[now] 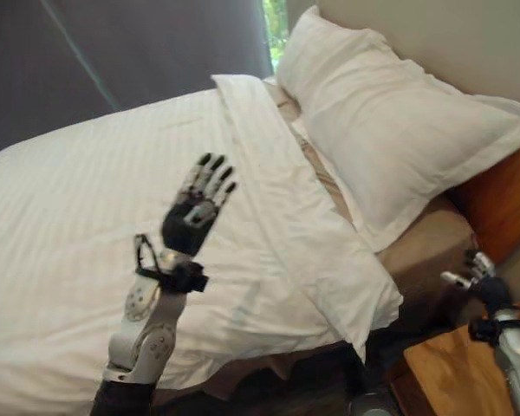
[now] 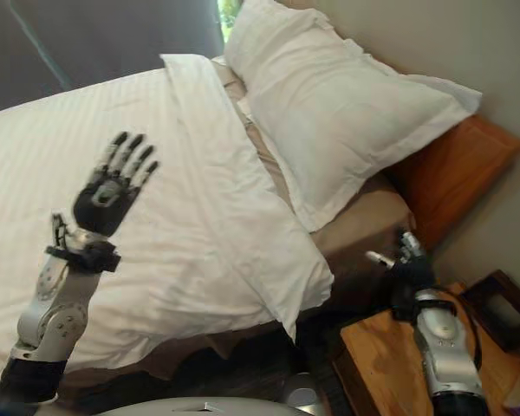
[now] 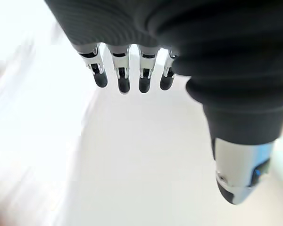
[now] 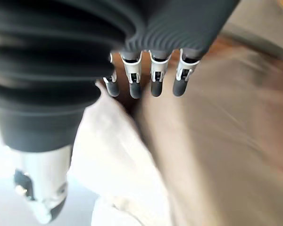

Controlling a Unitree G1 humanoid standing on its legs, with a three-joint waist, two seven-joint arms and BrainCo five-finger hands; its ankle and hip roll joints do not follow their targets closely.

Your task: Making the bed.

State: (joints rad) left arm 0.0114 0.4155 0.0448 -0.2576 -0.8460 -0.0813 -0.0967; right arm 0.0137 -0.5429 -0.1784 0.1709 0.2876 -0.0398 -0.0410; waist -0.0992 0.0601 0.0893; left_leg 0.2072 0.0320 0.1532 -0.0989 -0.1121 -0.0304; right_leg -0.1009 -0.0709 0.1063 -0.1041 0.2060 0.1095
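**Now both hands are free, and the duvet's turned-back corner waits between them**

Here you have the left hand (image 1: 193, 211) raised above the white striped duvet (image 1: 87, 217), palm facing the camera, fingers straight and spread, holding nothing. In its wrist view the fingers (image 3: 124, 77) hang straight over plain white cloth, clear of it. It reads as a hand lifted off the cover, placed to come down and smooth or take hold.

Your right hand (image 2: 405, 256) sits low at the bed's near side, beside the tan under-sheet (image 1: 425, 251) and above the brown wooden bedside cabinet (image 2: 399, 355). Its fingers (image 4: 156, 79) are extended and apart, closed on nothing; past them you see the tan sheet and a fold of white cloth, near but not touched.

The duvet covers most of the bed, yet its head-end edge is folded back in a long band (image 1: 286, 191), and the near corner (image 1: 364, 321) droops over the mattress edge, leaving the tan sheet bare beneath the large white pillow (image 1: 390, 121). The pillow leans up by the orange-brown wooden headboard (image 1: 503, 199), probably set there already.

So the cloth you want lies between your hands: the fold just to the right of the left hand, the hanging corner to the left of the right hand and a little lower. I judge the right hand is better placed for that corner.
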